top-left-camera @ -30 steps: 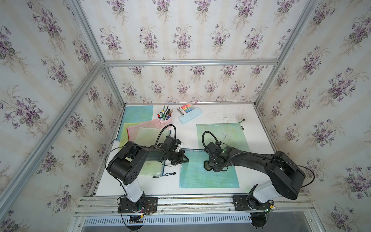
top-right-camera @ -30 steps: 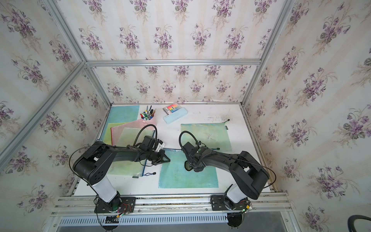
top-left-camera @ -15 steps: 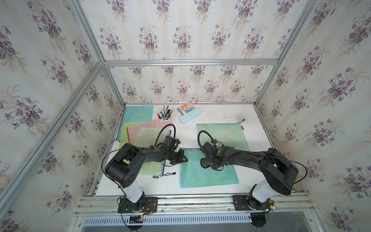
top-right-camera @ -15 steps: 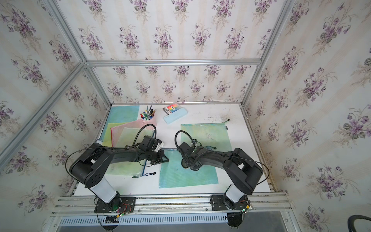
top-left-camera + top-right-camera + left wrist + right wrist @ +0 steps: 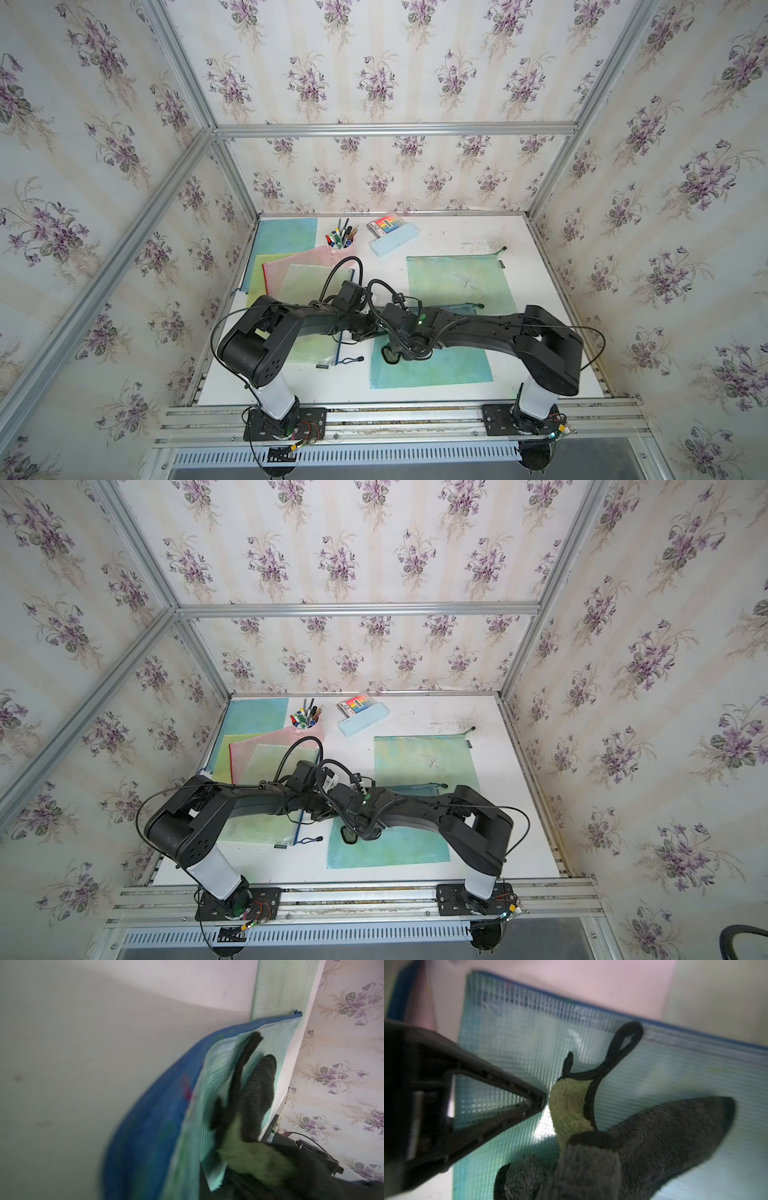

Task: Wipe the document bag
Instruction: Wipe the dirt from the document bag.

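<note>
White desk (image 5: 457, 232), green mesh document bag (image 5: 449, 365) laid flat, touched by left gripper (image 5: 537, 1103), jaws together, grey-and-yellow terry cloth (image 5: 664, 1130) clamped in right gripper (image 5: 409, 347) jaws, pressed on bag

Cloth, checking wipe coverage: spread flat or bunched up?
Bunched: the cloth rises in folds, yellow face showing, on the green document bag.

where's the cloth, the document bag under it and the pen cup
cloth (image 5: 664, 1132), right wrist view, grey fuzzy side
document bag (image 5: 449, 370), in a top view, bare teal mesh beside the cloth
pen cup (image 5: 341, 246), in a top view, top of the cup
</note>
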### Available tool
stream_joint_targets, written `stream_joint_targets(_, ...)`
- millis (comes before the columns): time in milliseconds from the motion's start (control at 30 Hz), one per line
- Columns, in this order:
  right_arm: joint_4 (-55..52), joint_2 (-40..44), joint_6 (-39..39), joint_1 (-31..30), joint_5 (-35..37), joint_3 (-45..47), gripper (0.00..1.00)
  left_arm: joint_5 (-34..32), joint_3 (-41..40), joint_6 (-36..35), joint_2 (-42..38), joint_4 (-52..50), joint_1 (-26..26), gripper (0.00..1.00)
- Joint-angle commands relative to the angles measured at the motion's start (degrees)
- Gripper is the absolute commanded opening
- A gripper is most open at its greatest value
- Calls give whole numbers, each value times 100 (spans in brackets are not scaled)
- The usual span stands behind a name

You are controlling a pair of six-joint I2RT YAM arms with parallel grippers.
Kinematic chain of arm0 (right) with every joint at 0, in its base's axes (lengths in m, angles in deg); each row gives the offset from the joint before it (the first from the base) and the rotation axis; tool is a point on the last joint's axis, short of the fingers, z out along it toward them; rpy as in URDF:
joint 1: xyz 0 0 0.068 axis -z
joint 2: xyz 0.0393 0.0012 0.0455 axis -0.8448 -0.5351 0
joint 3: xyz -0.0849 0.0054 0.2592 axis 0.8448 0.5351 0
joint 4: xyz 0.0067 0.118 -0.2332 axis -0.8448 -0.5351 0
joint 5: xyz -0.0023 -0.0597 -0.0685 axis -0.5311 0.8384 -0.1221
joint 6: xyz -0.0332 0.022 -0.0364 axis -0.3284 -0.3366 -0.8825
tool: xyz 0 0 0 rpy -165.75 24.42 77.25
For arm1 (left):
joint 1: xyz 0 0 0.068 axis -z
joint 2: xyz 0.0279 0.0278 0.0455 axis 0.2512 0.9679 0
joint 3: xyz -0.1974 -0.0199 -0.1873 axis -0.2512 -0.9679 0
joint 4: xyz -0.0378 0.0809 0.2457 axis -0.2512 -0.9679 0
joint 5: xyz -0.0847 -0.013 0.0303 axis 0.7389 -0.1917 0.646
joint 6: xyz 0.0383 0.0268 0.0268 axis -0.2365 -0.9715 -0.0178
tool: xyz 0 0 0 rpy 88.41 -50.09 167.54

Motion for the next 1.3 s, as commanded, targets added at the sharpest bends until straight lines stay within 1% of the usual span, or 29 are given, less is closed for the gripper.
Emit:
stream_joint_targets(0, -302, -165, 355, 117, -84, 393, 18, -71, 76, -134, -51, -143, -6, 0)
stream_joint_targets(100, -385, 436, 798, 377, -12, 1345, 19, -62, 146, -265, -75, -310, -15, 0)
stream_joint_targets(167, -826, 870, 1062, 562, 293, 1717, 20, -37, 197, -344, -75, -422, -24, 0)
stream_joint_targets(233, -1425, 1145, 1229, 749, 708, 1857, 20, -9, 225, -420, -68, -487, -22, 0)
stream_joint_targets(300, -1800, 1232, 1267, 908, 1053, 1852, 21, 25, 248, -486, -57, -526, -26, 0)
stream_joint_targets(367, -1773, 1187, 1106, 1013, 1123, 1683, 21, 35, 293, -550, -31, -611, -25, 0)
stream_joint_targets(433, -1469, 1117, 803, 936, 1030, 1254, 21, 37, 320, -600, -13, -671, -26, 0)
stream_joint_targets(500, -810, 983, 357, 707, 702, 627, 21, 49, 331, -608, 15, -661, -24, 0)
stream_joint_targets(600, 71, 414, -113, 429, -137, -206, 21, 97, 361, -587, 95, -621, -28, 0)
stream_joint_targets(667, 165, -44, -203, 386, -342, -569, 21, 114, 383, -583, 117, -603, -25, 0)
stream_joint_targets(733, -109, -341, -141, 444, -99, -650, 21, 123, 375, -588, 81, -611, -24, 0)
stream_joint_targets(767, -266, -392, -80, 557, 30, -548, 21, 110, 367, -609, 51, -624, -28, 0)
stream_joint_targets(833, -344, -177, 30, 940, 153, -36, 21, 95, 358, -668, 7, -668, -25, 0)
stream_joint_targets(900, -336, 367, 99, 1441, 380, 642, 21, 99, 357, -722, -3, -728, -25, 0)
stream_joint_targets(967, -486, 838, 52, 1947, 729, 1035, 21, 102, 334, -741, -4, -732, -35, 0)
stream_joint_targets(1067, -751, 1106, -140, 2571, 1162, 1188, 21, 119, 305, -715, 25, -671, -33, 0)
stream_joint_targets(1100, -800, 1101, -209, 2634, 1239, 1131, 21, 121, 305, -706, 28, -653, -35, 0)
stream_joint_targets(1167, -799, 1016, -294, 2578, 1194, 902, 21, 131, 313, -693, 55, -634, -33, 0)
stream_joint_targets(1233, -745, 918, -301, 2174, 1089, 506, 21, 127, 319, -672, 88, -605, -33, 0)
stream_joint_targets(1267, -710, 836, -302, 1846, 1037, 241, 21, 132, 331, -647, 100, -591, -33, 0)
